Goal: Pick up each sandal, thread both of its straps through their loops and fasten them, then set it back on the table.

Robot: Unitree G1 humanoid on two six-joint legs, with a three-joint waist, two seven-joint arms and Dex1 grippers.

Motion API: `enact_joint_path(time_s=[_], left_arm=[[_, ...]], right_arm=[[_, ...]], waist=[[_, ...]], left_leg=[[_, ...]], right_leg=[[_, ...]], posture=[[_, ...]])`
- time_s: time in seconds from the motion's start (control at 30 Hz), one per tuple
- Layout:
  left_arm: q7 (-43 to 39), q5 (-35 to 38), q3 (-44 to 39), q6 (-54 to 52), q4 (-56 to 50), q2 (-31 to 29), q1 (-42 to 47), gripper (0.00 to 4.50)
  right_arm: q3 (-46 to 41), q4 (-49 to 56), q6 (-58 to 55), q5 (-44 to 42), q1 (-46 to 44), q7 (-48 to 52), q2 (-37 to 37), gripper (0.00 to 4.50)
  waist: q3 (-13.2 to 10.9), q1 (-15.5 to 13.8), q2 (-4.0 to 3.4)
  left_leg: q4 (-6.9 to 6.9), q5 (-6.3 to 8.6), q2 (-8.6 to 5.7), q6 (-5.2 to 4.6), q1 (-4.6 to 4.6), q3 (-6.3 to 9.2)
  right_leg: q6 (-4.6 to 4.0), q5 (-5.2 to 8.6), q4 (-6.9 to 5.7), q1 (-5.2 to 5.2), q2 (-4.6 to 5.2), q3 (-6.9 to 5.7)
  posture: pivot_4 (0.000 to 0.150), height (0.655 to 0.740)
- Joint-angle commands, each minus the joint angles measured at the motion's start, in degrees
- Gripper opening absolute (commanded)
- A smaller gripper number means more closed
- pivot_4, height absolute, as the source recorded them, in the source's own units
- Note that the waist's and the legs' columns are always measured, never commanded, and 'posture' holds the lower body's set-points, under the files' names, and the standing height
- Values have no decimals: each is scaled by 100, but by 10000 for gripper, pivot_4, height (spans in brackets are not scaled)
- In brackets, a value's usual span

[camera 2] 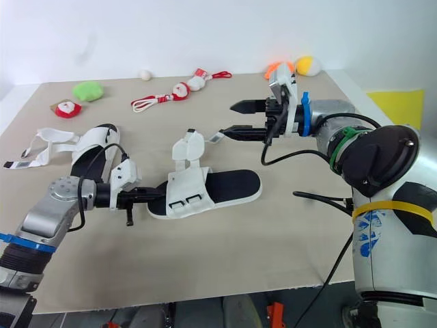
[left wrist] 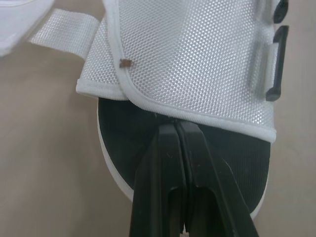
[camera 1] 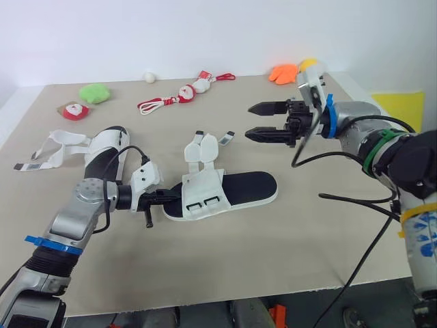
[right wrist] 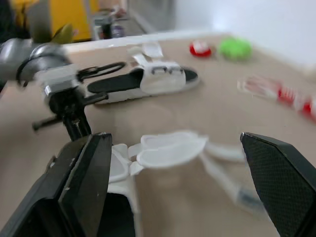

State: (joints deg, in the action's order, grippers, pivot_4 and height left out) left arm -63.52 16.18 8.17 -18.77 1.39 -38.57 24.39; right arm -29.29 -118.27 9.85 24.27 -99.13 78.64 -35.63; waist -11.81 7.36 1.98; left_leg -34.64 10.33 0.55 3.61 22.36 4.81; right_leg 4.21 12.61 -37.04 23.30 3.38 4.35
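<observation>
Reaching for a strap with the right gripper while the left steadies the near sandal [camera 1: 222, 191] is, in our judgement, the step in hand; the sandal lies flat on the table [camera 1: 273, 253] at the centre of the frame, with its two straps [camera 1: 205, 147] thrown open toward the upper part of the picture. We see the left gripper [camera 1: 176, 194] at lower left with its fingers pressed tight together, tips against the hem of the white upper where it meets the black footbed; whether a fold of fabric is caught between them we cannot tell. The right gripper [camera 1: 249, 121] hovers at upper right with its fingers spread wide, grasping nothing, above and beyond the straps. To do this step well, we would keep the sandal still on the table, close the right gripper on the strap near its end, and leave the two black loops [camera 1: 203, 203] clear. The upper is a woven mesh with a stitched border, likely limp and prone to folding; the footbed looks finely ribbed and stiff; the loops are rigid rectangular frames; the strap ends are narrow, square-cut tips. A second sandal [camera 1: 102, 147] lies at the left of the frame, straps also undone.
</observation>
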Motion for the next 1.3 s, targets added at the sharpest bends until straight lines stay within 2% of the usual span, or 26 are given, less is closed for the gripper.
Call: enact_joint_path(time_s=[0.03, 0.1, 0.13, 0.23, 0.37, 0.53, 0.67, 0.8, 1.13, 1.3], left_arm=[[8, -167, 216, -85, 83, 49, -202, 432], [28, -161, 182, -64, 106, 61, -208, 432], [27, -159, 169, -58, 116, 63, -205, 432], [29, -162, 146, -54, 135, 70, -190, 432], [59, -197, 137, -15, 150, 64, -211, 432], [90, -211, 131, 16, 150, 61, -258, 432], [96, -218, 126, 23, 147, 49, -273, 432], [105, -234, 127, 32, 148, 30, -275, 432], [144, -247, 114, 17, 98, -9, -304, 432], [168, -250, 109, 20, 75, -26, -321, 432]], right_arm=[[-41, -173, -1974, -618, -456, -601, -34, 45000], [-112, -173, -3607, -1139, -555, -1134, -6, 45000], [-139, -173, -4023, -1356, -560, -1366, 7, 45000], [-163, 294, -4761, -1886, -277, -1933, 205, 45000], [-212, 1534, -5724, -2550, 475, -2485, 729, 45000], [-468, 3230, -6353, -3464, 1426, -3468, 1407, 45000], [-812, 4052, -6396, -4131, 1861, -4330, 1809, 45000], [-1072, 4355, -6043, -4636, 2035, -5083, 2180, 45000], [-1257, 4375, -5173, -5183, 2118, -6368, 2754, 45000], [-1258, 4378, -4785, -5330, 2146, -6661, 2813, 45000]], waist=[[1, -2, -1], [3, -3, -2], [3, -9, -2], [5, -12, -2], [7, -9, -4], [8, -10, -6], [8, -10, -7], [9, -9, -7], [9, -6, -7], [9, -6, -7]], left_leg=[[0, 0, 0, 0, 0, 0], [0, 0, 0, -1, 0, -1], [0, 0, 0, -1, 0, 0], [0, 0, -1, -1, 2, 0], [-7, -1, 0, -3, 5, 0], [-17, -2, 0, -6, 13, 2], [-20, -2, 6, -8, 11, 3], [-20, -3, 9, -11, 10, 3], [-19, -3, 13, -15, 9, 3], [-19, -3, 15, -17, 9, 3]], right_leg=[[-4, 0, 0, 0, 0, 0], [-7, 1, 0, -1, 0, 0], [-17, 3, 0, -2, 0, 1], [-25, 3, 0, -1, 0, 1], [-14, -2, -1, -1, -2, 1], [-1, -9, -3, 2, -3, 0], [2, -11, -4, 1, -10, 0], [2, -14, -4, 1, -13, 0], [1, -15, -3, 1, -17, 0], [1, -15, -3, 2, -19, 0]], posture=[[1500, 7400], [1500, 7400], [1500, 7400], [1500, 7400], [1500, 7400], [1500, 7400], [1500, 7400], [1500, 7400], [1500, 7400], [1500, 7400]])
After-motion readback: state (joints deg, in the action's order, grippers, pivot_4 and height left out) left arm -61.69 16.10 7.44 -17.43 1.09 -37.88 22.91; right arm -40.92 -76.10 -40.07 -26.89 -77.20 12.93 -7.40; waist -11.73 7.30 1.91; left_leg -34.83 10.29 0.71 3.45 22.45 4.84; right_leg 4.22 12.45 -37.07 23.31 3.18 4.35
